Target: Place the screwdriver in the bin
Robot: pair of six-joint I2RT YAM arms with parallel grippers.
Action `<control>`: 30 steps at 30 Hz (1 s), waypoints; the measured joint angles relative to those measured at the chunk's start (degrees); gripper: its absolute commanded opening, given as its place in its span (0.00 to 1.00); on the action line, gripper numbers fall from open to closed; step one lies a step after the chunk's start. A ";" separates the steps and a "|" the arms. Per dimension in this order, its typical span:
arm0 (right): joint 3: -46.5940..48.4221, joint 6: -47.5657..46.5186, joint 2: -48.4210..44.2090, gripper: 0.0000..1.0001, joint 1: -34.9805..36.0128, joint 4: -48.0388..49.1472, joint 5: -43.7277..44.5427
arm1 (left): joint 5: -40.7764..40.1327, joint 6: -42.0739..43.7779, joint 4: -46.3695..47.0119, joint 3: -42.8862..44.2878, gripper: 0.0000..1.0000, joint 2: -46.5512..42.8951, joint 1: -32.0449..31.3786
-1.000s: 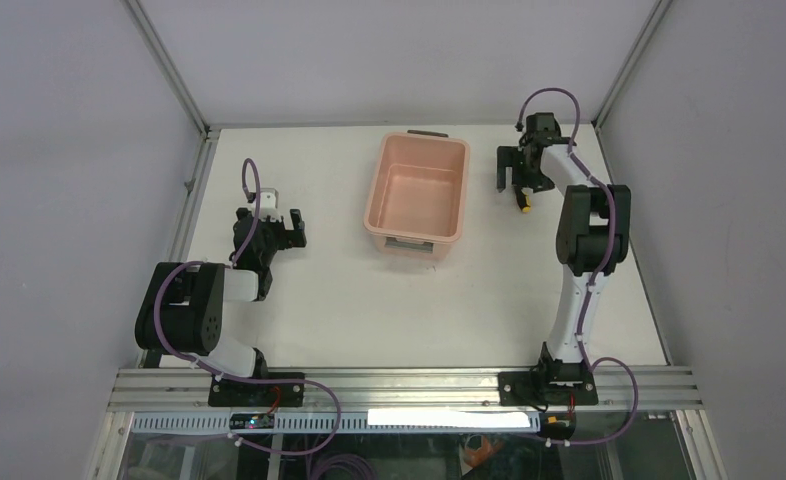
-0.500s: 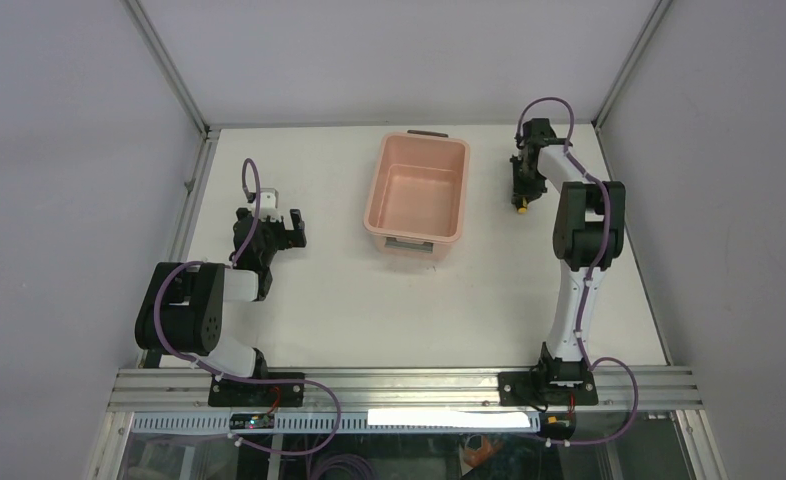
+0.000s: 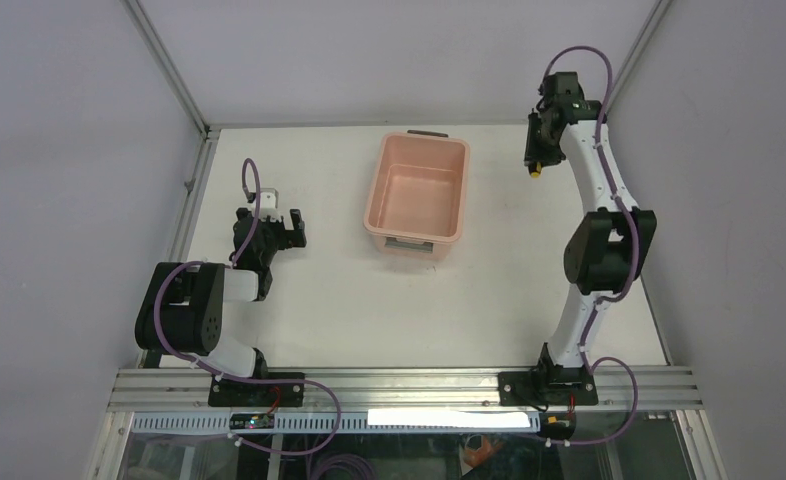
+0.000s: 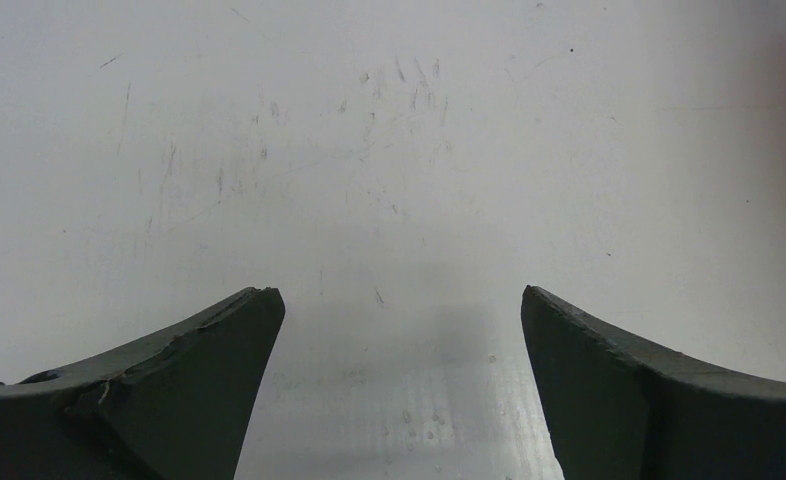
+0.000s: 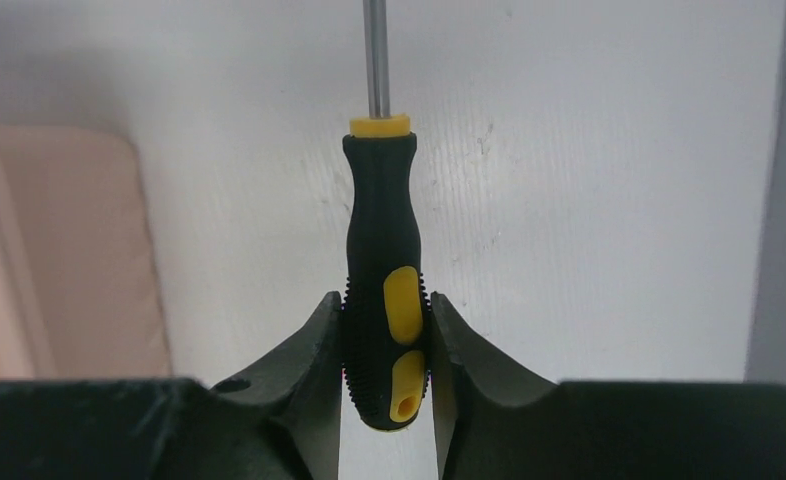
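Observation:
The screwdriver (image 5: 382,260) has a black handle with yellow inlays and a metal shaft pointing away from the camera. My right gripper (image 5: 385,310) is shut on its handle, both fingers pressed against its sides. In the top view my right gripper (image 3: 536,155) is raised at the far right with the screwdriver (image 3: 535,170) hanging from it, to the right of the pale pink bin (image 3: 454,195), whose inside holds nothing. An edge of the bin (image 5: 59,250) shows at the left of the right wrist view. My left gripper (image 3: 279,228) rests open over bare table at the left, its fingers (image 4: 219,350) wide apart.
An aluminium frame post (image 3: 624,60) rises close behind the right arm. The table's right edge (image 3: 634,260) runs beside that arm. White table surface (image 3: 399,310) lies between the bin and the arm bases.
My right gripper closed on the screwdriver and lifted it off the table, moving up and toward the far right corner. The left arm stayed still.

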 measured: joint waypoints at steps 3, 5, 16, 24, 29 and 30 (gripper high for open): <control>4.37 2.45 -4.66 0.03 2.16 -3.82 1.29 | 0.00 0.00 0.00 0.00 0.99 0.00 0.00; 7.91 4.11 -6.95 0.04 5.49 -6.32 2.73 | 0.00 0.00 0.00 0.00 0.99 0.00 0.00; 17.35 11.21 -8.83 0.06 31.74 -9.97 7.10 | 0.00 0.00 0.00 0.00 0.99 0.00 0.00; 9.62 13.97 -7.74 0.07 37.44 -2.43 11.93 | 0.00 -0.02 0.00 0.00 0.99 0.00 0.00; -2.43 15.21 -5.05 0.06 38.10 3.34 12.66 | 0.00 0.00 0.00 0.00 0.99 0.00 0.00; -4.24 15.54 -4.48 0.06 38.10 4.00 12.55 | 0.00 -0.02 0.00 0.00 0.99 0.00 0.00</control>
